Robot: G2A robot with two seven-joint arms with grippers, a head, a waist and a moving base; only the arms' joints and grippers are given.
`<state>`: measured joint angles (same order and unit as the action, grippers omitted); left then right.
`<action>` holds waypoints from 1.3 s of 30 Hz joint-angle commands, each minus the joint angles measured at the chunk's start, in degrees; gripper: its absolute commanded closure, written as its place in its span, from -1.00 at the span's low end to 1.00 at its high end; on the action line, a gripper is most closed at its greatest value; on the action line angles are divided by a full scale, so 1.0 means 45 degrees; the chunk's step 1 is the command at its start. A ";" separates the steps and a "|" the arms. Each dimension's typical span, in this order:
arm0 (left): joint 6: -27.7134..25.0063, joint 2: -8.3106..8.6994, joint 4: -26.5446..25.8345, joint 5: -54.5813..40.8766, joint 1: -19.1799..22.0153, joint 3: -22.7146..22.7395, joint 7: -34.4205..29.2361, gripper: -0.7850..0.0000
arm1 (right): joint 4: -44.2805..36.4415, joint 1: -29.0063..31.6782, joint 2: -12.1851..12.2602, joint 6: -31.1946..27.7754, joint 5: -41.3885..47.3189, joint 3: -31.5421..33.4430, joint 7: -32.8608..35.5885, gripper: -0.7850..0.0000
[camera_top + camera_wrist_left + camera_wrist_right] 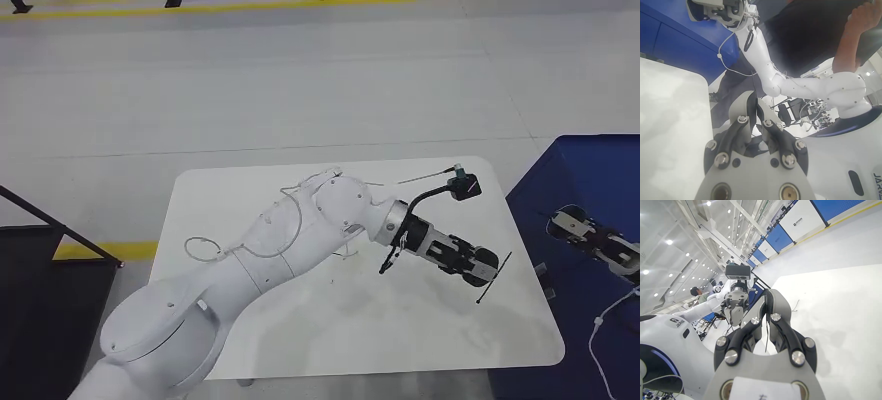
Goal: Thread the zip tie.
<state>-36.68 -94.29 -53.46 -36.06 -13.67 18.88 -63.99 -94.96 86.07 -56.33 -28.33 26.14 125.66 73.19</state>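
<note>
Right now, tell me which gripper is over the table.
The left gripper: it hangs over the table, shut on a black zip tie. The right gripper, holding a second zip tie, sits beyond the table's edge by the blue cabinet.

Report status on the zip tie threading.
Left gripper shut on zip tie, over table. Right gripper shut on thin black strip, off table's edge. Not threaded yet. Nothing in the way seen.

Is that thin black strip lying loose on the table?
No, the zip tie is pinched in the shut left end effector and sticks out past its tips.
</note>
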 commanded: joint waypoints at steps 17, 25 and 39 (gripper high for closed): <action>1.2232 -0.0120 -0.3364 0.4541 0.2973 -0.0357 -0.0759 1.00 | -0.1363 0.1275 0.0433 -0.0223 -0.1165 -0.0260 0.0393 1.00; 1.2008 -0.0120 -0.3248 0.3630 0.2476 -0.0212 -0.1451 1.00 | -0.1729 0.1532 0.0430 -0.0141 -0.1267 -0.0438 0.0182 1.00; 1.4011 -0.0969 -0.1541 0.1404 0.4266 -0.1980 -0.3096 1.00 | -0.2205 0.2575 0.0645 0.0465 -0.1331 -0.0993 0.1079 1.00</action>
<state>26.43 -98.58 -60.67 -29.54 5.40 10.24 -77.84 -104.98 97.84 -53.50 -26.46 19.90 121.20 77.82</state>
